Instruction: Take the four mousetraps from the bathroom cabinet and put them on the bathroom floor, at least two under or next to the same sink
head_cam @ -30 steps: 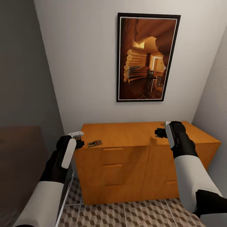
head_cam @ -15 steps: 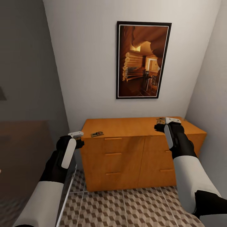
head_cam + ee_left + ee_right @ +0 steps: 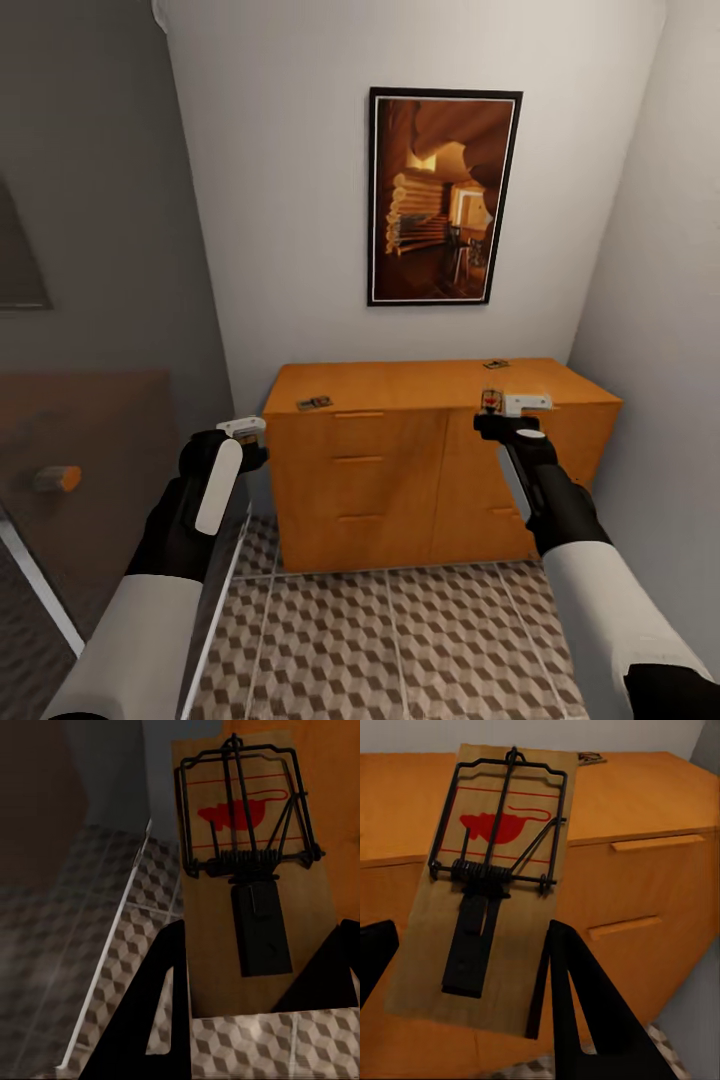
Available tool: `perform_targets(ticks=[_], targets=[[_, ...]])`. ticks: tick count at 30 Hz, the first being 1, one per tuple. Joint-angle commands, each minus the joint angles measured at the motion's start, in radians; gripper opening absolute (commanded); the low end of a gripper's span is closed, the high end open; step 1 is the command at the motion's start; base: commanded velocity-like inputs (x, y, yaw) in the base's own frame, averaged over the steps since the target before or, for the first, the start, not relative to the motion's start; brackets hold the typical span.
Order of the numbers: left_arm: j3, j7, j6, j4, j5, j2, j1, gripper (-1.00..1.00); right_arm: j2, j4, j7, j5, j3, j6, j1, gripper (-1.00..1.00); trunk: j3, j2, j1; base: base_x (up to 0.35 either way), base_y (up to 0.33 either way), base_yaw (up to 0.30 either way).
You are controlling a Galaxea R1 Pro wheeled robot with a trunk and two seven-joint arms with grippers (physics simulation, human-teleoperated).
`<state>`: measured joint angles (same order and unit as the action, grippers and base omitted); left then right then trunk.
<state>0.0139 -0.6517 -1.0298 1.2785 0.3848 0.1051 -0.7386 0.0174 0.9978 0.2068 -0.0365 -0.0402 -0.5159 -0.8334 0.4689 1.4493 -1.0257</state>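
Note:
The orange-brown cabinet (image 3: 400, 480) stands against the far wall, apart from both arms. Two mousetraps lie on its top, one near the left front edge (image 3: 314, 403) and one at the right rear (image 3: 495, 364). My left gripper (image 3: 247, 437) hangs off the cabinet's left corner, shut on a third mousetrap (image 3: 251, 870) that sits between its dark fingers (image 3: 161, 1005) above the floor. My right gripper (image 3: 497, 408) is in front of the cabinet's right half, shut on a fourth mousetrap (image 3: 491, 885). The cube-patterned bathroom floor (image 3: 400, 640) spreads below. The sink is out of view.
A framed picture of a log interior (image 3: 440, 195) hangs above the cabinet. Grey walls close in on the right and left. A dark brown panel with an orange handle (image 3: 55, 478) and a white edge strip (image 3: 215, 620) stand at my left.
The camera has backed away from the cabinet, so it looks smaller and more floor shows. My right gripper has come off the cabinet top with its trap. The left arm has not moved.

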Motion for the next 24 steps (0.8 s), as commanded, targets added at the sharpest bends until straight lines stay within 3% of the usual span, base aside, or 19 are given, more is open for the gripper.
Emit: perform_targets(ticks=[1, 24], targets=[[0.001, -0.008, -0.003, 0.001, 0.010, 0.001, -0.001, -1.00, 0.001, 0.001, -0.003, 0.000, 0.005, 0.001, 0.004, -1.00, 0.001, 0.001, 0.001, -0.345, 0.000, 0.000], [0.001, -0.010, 0.000, -0.032, 0.011, 0.001, -0.001, -1.00, 0.002, -0.012, -0.015, 0.012, 0.013, 0.001, 0.013, -1.00, 0.001, 0.001, 0.001, -0.344, 0.000, 0.000]])
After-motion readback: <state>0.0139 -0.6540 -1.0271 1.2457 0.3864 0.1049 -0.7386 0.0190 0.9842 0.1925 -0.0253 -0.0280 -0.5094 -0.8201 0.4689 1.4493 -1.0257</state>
